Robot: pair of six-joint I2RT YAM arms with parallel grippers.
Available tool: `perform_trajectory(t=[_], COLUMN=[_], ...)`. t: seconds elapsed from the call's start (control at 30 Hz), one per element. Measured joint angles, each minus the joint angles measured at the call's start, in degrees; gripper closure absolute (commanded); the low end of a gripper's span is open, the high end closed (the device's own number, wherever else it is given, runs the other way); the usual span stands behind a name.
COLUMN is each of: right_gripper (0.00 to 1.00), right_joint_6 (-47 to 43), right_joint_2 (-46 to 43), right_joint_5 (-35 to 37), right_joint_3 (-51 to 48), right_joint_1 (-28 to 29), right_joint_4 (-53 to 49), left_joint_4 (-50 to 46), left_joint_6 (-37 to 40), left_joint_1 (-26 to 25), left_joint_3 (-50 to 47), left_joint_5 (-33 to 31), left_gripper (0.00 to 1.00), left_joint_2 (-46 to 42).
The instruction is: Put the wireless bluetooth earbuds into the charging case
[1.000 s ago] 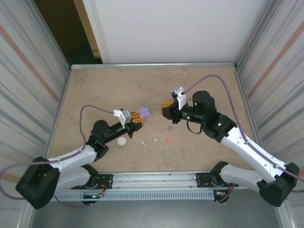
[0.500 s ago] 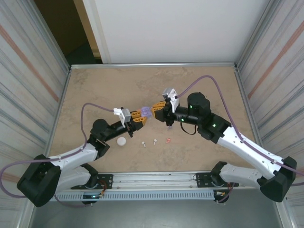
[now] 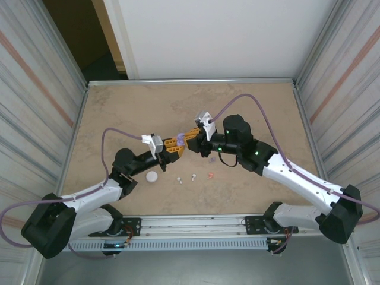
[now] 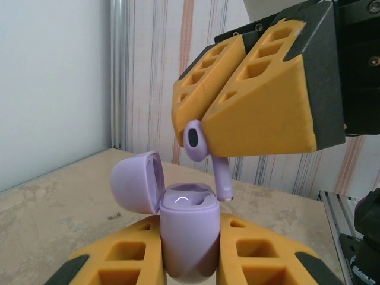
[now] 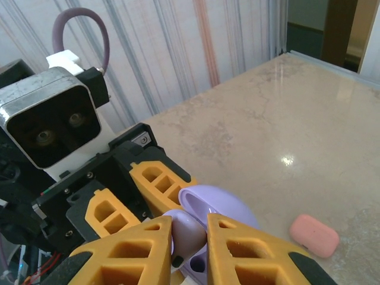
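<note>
My left gripper [image 3: 173,144] is shut on an upright purple charging case [image 4: 189,231] whose lid [image 4: 138,181] is hinged open to the left. My right gripper [image 3: 193,135] is shut on a purple earbud [image 4: 205,148], whose stem points down just above the case's open top, close to it. In the right wrist view the earbud [image 5: 189,231] sits pinched between my orange fingers, over the case lid [image 5: 217,205]. The two grippers meet tip to tip above the middle of the table.
Two white earbuds [image 3: 179,180] [image 3: 193,176] and a coral earbud [image 3: 209,174] lie loose on the table near the front. A small white case [image 3: 152,176] rests by the left arm. A pink closed case [image 5: 314,234] lies on the table. Striped walls close in both sides.
My right gripper has carried the purple earbud leftward to the left gripper, over the open case. The left gripper has held the case almost still.
</note>
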Motion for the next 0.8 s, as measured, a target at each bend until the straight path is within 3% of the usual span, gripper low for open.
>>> perform_trajectory(t=[0.8], right_gripper=[0.81], right_joint_6=[0.0], right_joint_2=[1.4], right_joint_5=[1.6], right_joint_3=[0.3], right_joint_1=[0.2], right_joint_4=[2.1], left_joint_4=[0.0], left_joint_6=[0.0], left_joint_1=[0.0], left_joint_3=[0.0], left_joint_5=[0.0], left_gripper=[1.0], left_joint_2=[0.0])
